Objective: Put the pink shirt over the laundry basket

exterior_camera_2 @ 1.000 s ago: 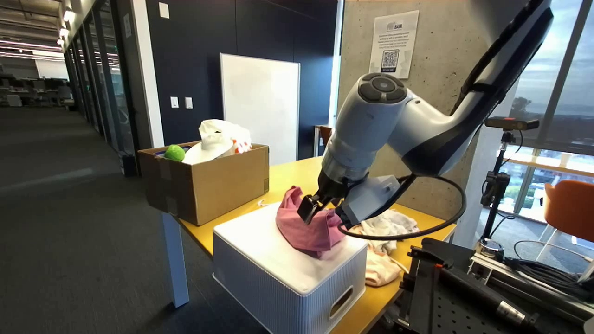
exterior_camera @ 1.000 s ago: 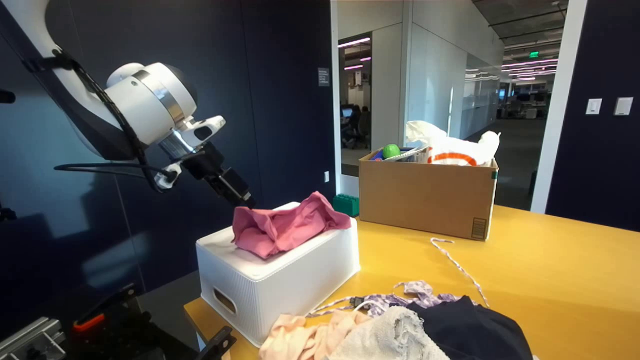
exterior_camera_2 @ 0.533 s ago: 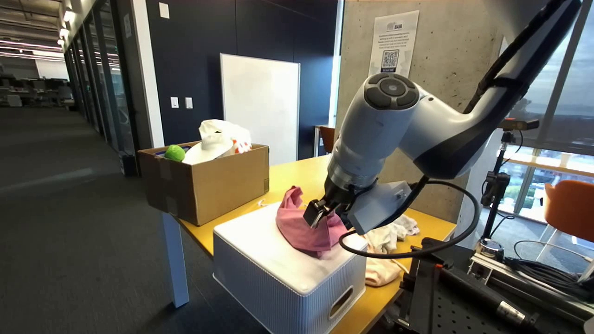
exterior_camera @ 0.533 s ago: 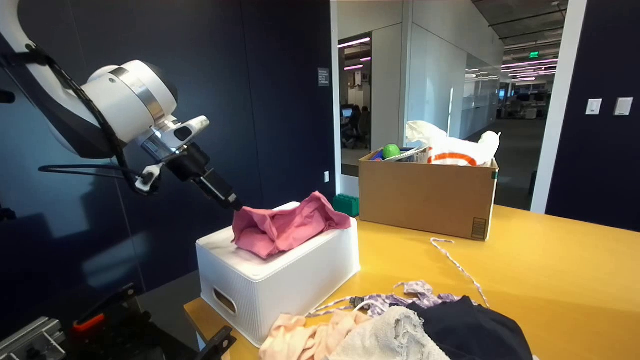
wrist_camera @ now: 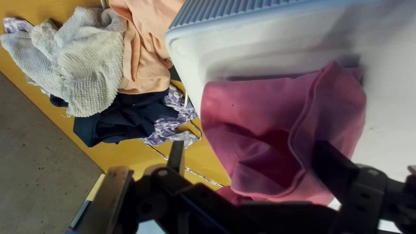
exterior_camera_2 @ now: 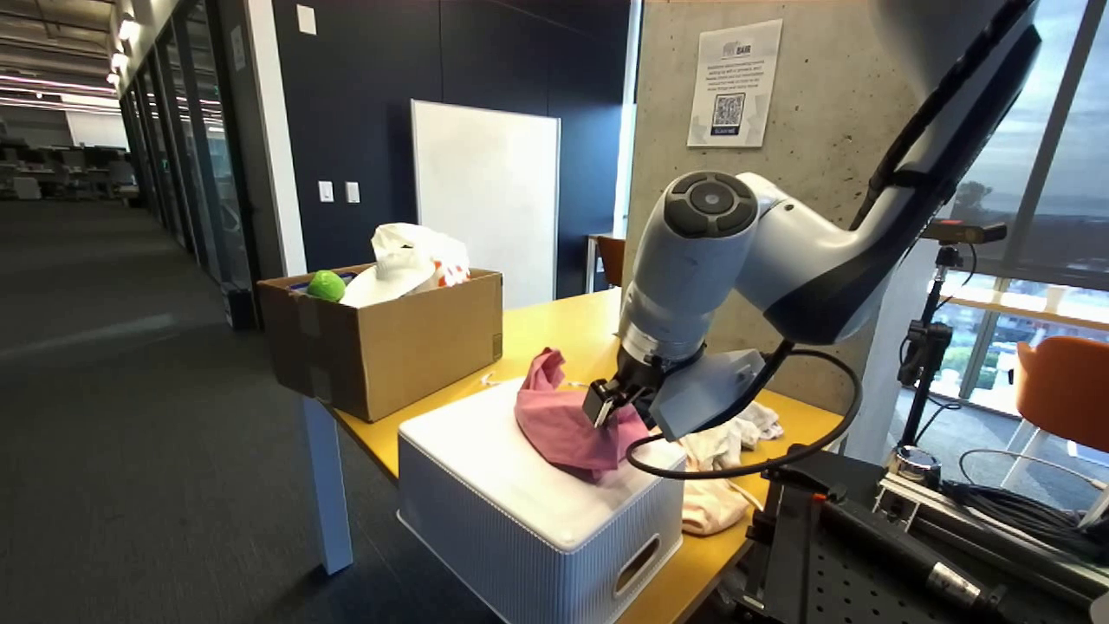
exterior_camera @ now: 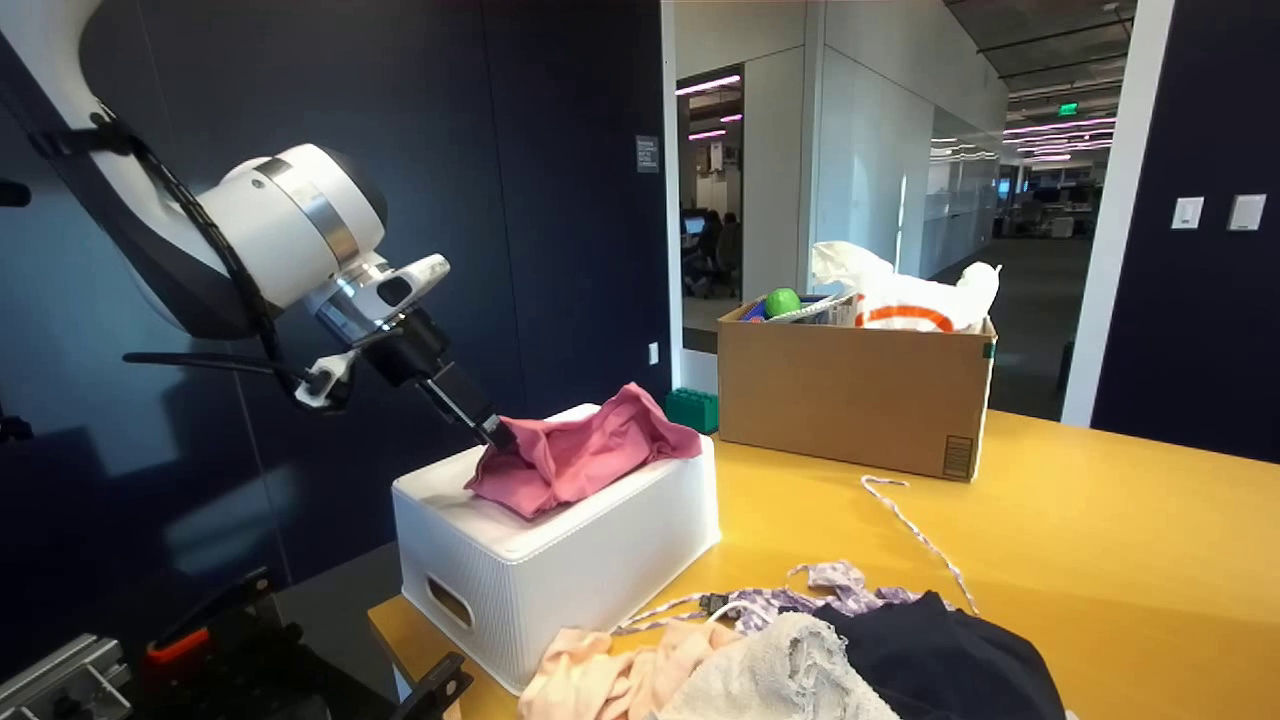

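The pink shirt lies bunched on the flat white top of the ribbed white laundry basket. Both also show in an exterior view, the shirt on the basket. In the wrist view the shirt has an open fold facing the gripper. My gripper is wide open. One finger is over or against the shirt near the fold's edge; the other is beyond the shirt, over the table. In the exterior views the gripper tip is at the shirt's edge. Contact depth is hidden.
A cardboard box with a white bag and green ball stands on the yellow table. Peach cloth, a grey towel, navy cloth and purple checked cloth lie beside the basket. A green block sits behind.
My gripper first drew back from the shirt, then came forward and lower onto its edge. The shirt's edge at the gripper is now pushed inward. The basket has not moved.
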